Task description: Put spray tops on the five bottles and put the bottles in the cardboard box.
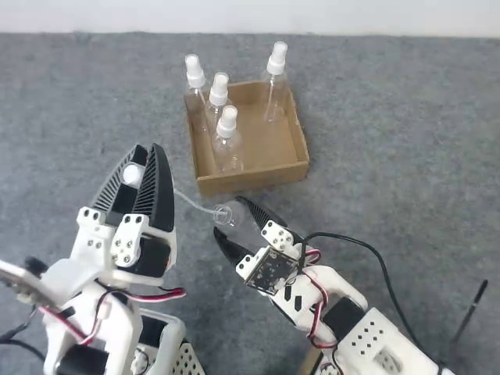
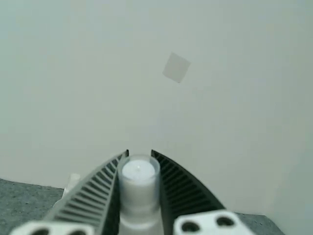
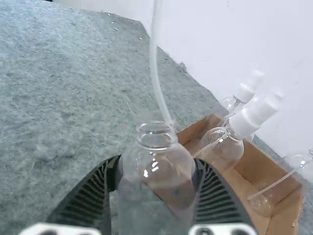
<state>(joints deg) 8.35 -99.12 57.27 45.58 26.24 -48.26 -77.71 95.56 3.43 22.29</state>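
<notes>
Clear bottle, base cut off, sits clamped between right fingers; left fingers pinch the white spray top, lower half hidden

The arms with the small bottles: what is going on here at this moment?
The left end effector holds a white spray top, whose thin tube reaches down to the open neck of a clear bottle gripped by the right end effector. The top is not yet seated. Four other bottles, tops already on, stand at the cardboard box, at least three of them inside it.
</notes>
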